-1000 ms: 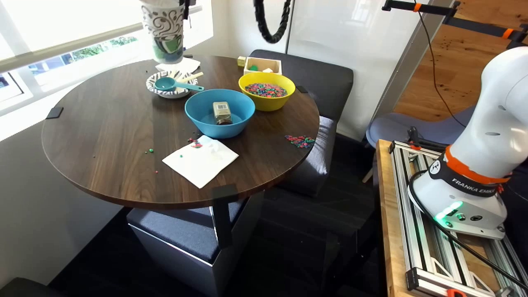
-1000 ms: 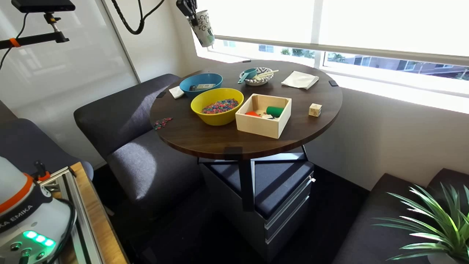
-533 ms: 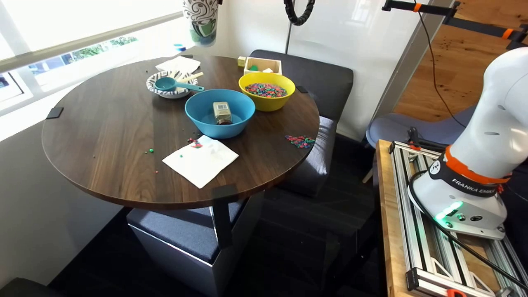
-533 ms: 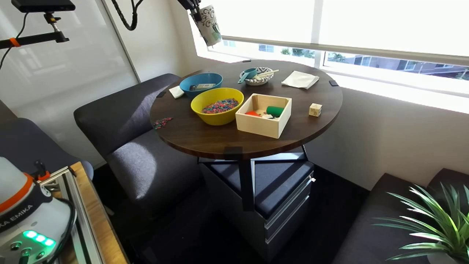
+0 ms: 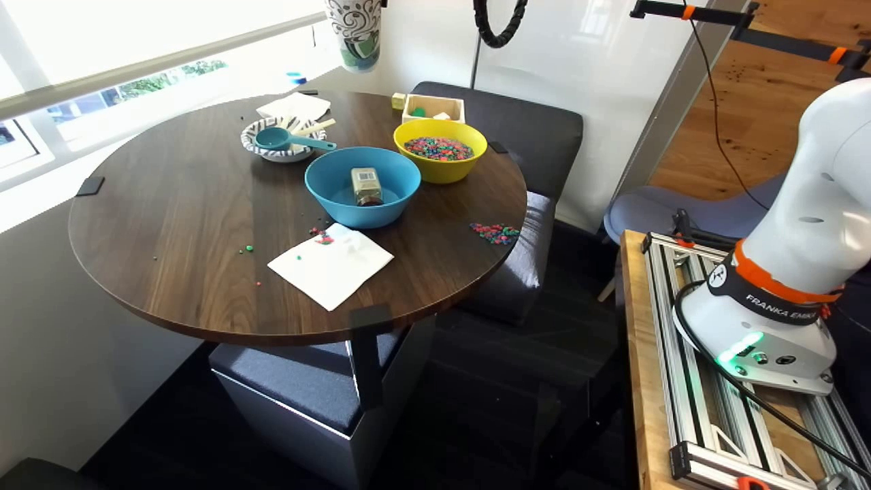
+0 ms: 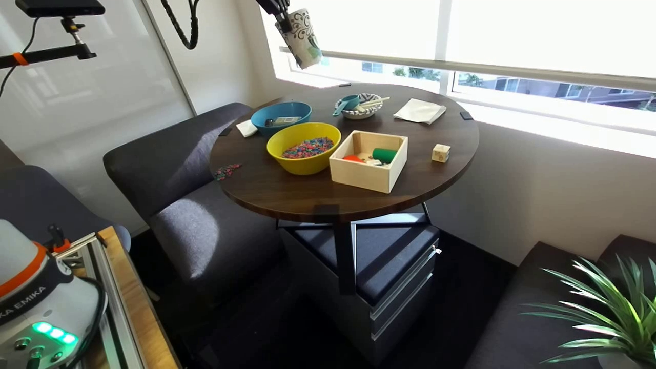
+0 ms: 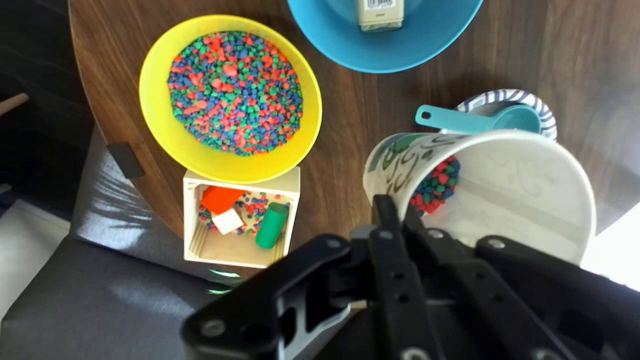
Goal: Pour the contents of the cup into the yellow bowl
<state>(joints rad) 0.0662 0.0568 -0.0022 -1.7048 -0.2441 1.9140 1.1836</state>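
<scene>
- White paper with dark swirls and green print: we see the tapered cup (image 6: pixel 303 41) tilted in the air, higher than the wood-grained table (image 5: pixel 184 204), coarse coloured pebbles (image 7: pixel 439 184) inside.
- Black and hard-edged, our gripper (image 7: pixel 397 207) pinches the cup's wall.
- Yellow bowl (image 6: pixel 301 166): round, smooth, holding red, green and blue grit (image 7: pixel 237 92).
- Blue bowl (image 5: pixel 360 216): round too, a squarish jar (image 5: pixel 366 182) lying in it.

Grained wood, paper and smooth plastic

The table (image 5: pixel 204 184) is grained wood with a low sheen, the box (image 6: pixel 360 172) matt wood; the yellow bowl (image 7: pixel 311 110) and blue bowl (image 7: pixel 330 30) look like smooth plastic, the cup (image 7: pixel 515 190) like smooth paper, the napkins (image 5: pixel 330 272) matt paper. The pebbles (image 7: pixel 436 186) look rough and stony. The gripper (image 7: pixel 398 215) is matt with metal screws (image 7: pixel 213 327), the seat (image 6: pixel 220 241) cloth, the arm (image 5: pixel 810 197) smooth and glossy.
</scene>
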